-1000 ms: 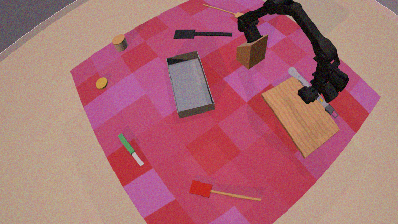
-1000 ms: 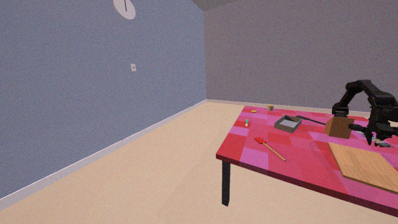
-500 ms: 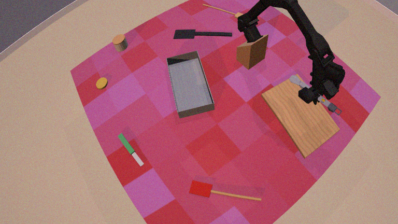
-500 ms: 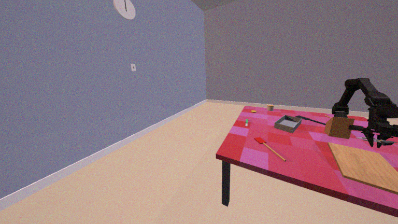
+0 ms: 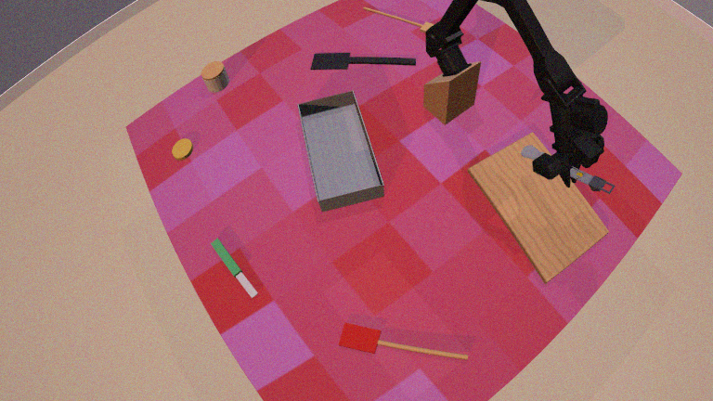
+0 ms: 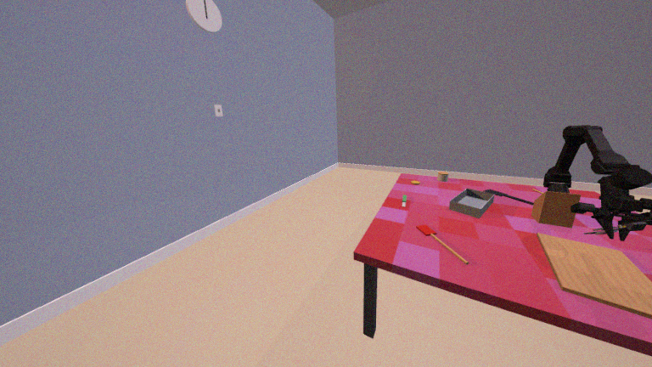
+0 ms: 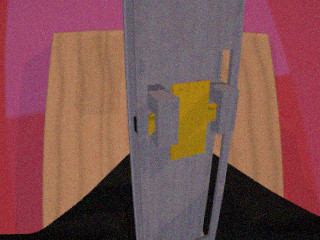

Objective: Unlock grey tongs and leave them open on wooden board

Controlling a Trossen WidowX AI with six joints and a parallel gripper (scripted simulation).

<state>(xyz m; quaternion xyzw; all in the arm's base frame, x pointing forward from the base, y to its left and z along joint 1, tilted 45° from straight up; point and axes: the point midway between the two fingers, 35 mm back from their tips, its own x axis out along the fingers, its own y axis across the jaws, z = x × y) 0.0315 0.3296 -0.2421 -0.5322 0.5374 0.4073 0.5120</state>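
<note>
My gripper [image 5: 568,180] [image 6: 616,234] [image 7: 168,156] is shut on the grey tongs [image 5: 531,151] [image 6: 635,226] [image 7: 185,50], near their yellow lock piece [image 7: 190,120]. It holds them above the wooden board [image 5: 531,207] [image 6: 600,271] [image 7: 85,100], over its far part in the top view. The tongs lie roughly level: the pale rounded tip end points left and the dark hinge end with its wire loop sticks out right, past the board's edge. The arm hides their middle; whether they are locked cannot be told. The roasting tin [image 5: 352,198] [image 6: 461,206] stands apart, left of the board, without the tongs.
A wooden block [image 5: 449,97] [image 6: 557,209] stands near the arm's base, behind the board. A black spatula [image 5: 330,60] lies behind the tin. A red spatula [image 5: 359,337] [image 6: 426,230], a green-handled knife [image 5: 226,257], a yellow disc [image 5: 182,148] and a can [image 5: 214,80] lie or stand farther away.
</note>
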